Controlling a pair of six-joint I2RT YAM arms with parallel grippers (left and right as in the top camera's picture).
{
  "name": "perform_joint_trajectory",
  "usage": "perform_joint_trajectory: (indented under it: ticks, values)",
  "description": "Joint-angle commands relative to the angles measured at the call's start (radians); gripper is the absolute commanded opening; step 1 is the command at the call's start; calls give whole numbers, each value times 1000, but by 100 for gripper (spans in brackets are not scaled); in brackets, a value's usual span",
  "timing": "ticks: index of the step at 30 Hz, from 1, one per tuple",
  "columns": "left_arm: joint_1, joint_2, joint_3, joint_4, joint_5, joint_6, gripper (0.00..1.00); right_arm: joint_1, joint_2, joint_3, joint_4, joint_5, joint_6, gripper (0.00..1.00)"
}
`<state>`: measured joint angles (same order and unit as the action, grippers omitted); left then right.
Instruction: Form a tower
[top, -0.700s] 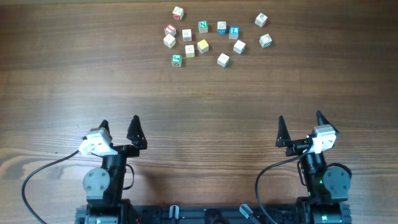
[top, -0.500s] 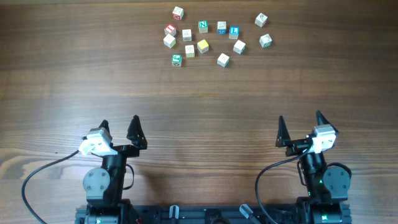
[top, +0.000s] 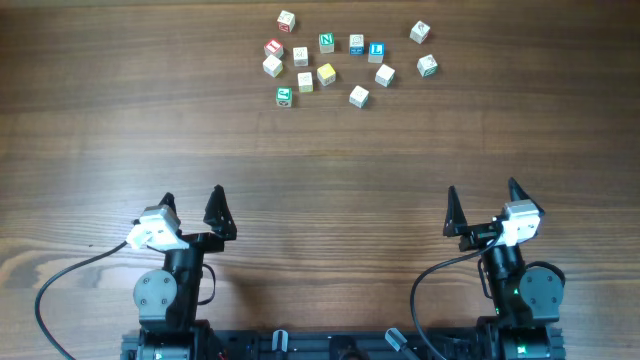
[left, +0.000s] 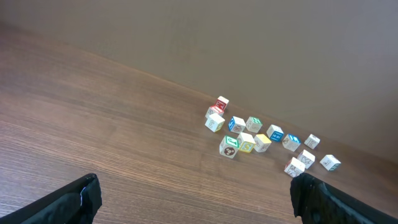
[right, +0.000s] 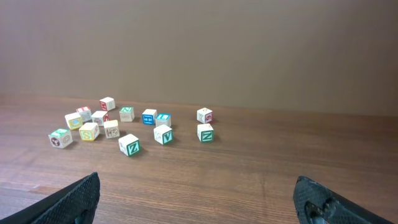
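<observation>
No tower yet: only loose cubes, lying singly in a cluster at the far side of the table, well apart from both arms. Left gripper and right gripper parked at the near edge, jaws spread wide, holding nothing. Likely to bump neighbours when reaching into the middle of the cluster, packed close there with little room for wide-set fingers; safer to begin with the outliers on the right. Easy to catch a cube by its corners instead of its faces, given the many different angles of rest, and so to twist or flick it away. Could slip in a light pinch, judging by the hard, smooth look of the sides. Worth minding a clash of arms too, with both reaching toward the same small patch. Higher up, prone to toppling from any off-centre placement or a sideways drag on release, with so narrow a footprint. As for make: small, pale wooden blocks, square and crisp-edged, flat faces printed with letters in green, blue, red and yellow. Below, dark brown wood grain, level and matt. Black fingers, tapering to points.
</observation>
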<state>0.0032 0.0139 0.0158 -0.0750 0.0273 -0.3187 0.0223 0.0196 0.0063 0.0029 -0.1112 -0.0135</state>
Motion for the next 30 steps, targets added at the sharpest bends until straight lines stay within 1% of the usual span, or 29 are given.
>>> perform_joint_trajectory:
  ticks: [1, 18, 19, 21, 22, 24, 25, 30]
  values:
    - [7, -7, -10, 0, 7, 20, 100, -4, 5, -1, 3, 9, -11, 100]
    - [7, -7, -10, 1, 1, 20, 100, -4, 5, -1, 3, 9, -10, 100]
    - [7, -7, -10, 10, -25, 21, 100, -4, 5, -1, 3, 9, -11, 99]
    - [7, -7, -10, 19, -33, 20, 100, -4, 5, -1, 3, 9, -11, 100]
    - [7, -7, -10, 18, -27, 20, 100, -4, 5, -1, 3, 9, -11, 100]
    - [7, -7, -7, 35, 44, 20, 100, -4, 5, -1, 3, 9, -11, 100]
    - [7, -7, 1, 30, 66, 20, 100, -4, 5, -1, 3, 9, -11, 100]
    - [7, 9, 129, -98, 69, 29, 100, -4, 5, -1, 3, 9, -11, 100]
